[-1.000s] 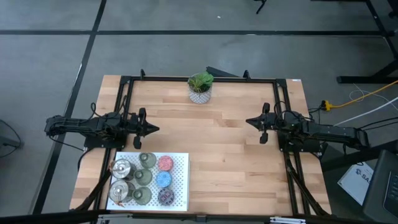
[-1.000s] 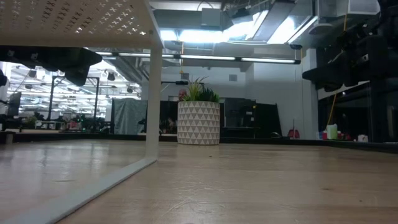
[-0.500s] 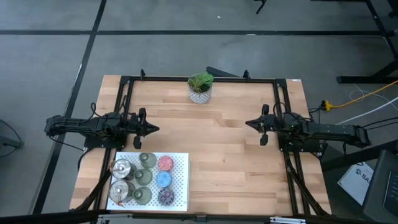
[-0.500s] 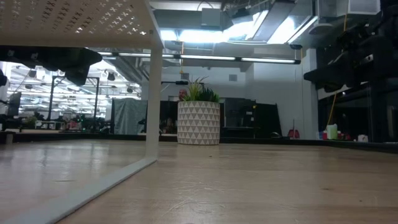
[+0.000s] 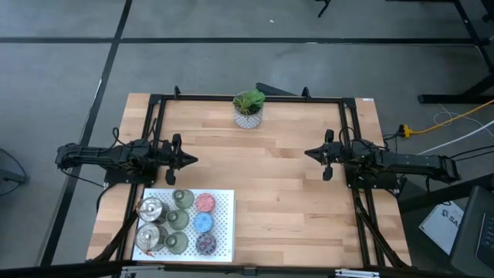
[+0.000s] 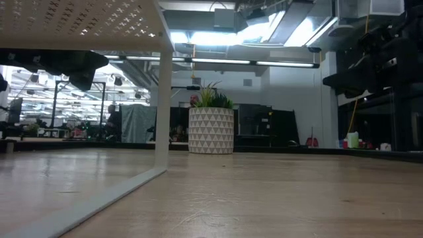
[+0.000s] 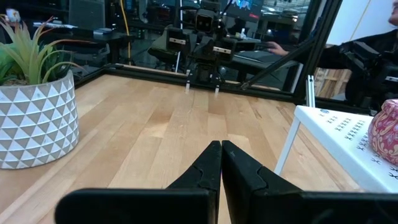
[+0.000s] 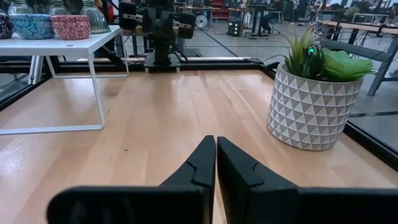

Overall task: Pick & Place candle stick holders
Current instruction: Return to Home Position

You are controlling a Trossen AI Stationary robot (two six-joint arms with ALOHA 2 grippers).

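High view shows the candle stick holders (image 5: 177, 220) all gathered on the white shelf (image 5: 225, 232) at the table's (image 5: 270, 201) left side, with the left gripper (image 5: 193, 161) and right gripper (image 5: 308, 152) clenched empty at opposite sides, so placing looks finished and only homing remains.

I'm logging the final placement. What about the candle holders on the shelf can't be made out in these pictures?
High view: the holders are too small to tell whether they touch.
Low view: all hidden above the white shelf, seen from underneath.
Left wrist view: one pinkish holder, cut off by the picture's edge.
Right wrist view: the olive-grey holders, tops cut off by the picture's edge.
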